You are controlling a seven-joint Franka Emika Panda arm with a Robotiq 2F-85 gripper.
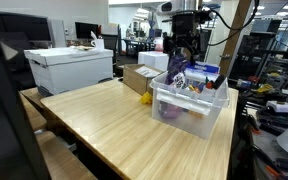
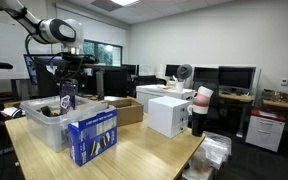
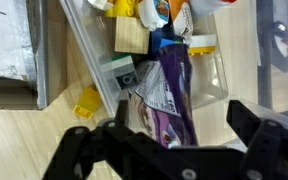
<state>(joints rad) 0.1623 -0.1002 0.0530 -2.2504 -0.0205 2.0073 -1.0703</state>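
My gripper (image 3: 182, 118) hangs over a clear plastic bin (image 1: 212, 108) on the wooden table; the bin also shows in an exterior view (image 2: 36, 124). Its fingers are spread wide. A purple snack bag (image 3: 169, 90) stands upright between them, close to one finger, with its lower end down in the bin. The bag shows under the gripper (image 1: 183, 52) in both exterior views (image 1: 176, 73) (image 2: 68, 97). The bin holds several small items, among them a wooden block (image 3: 131, 37) and a grey piece (image 3: 119, 73).
A blue box (image 2: 92, 135) stands beside the bin on the table (image 1: 104, 120). A yellow block (image 3: 86, 100) lies outside the bin wall. A cardboard box (image 1: 139, 78) and a white box (image 1: 69, 68) sit at the table's far side. Desks and monitors surround the table.
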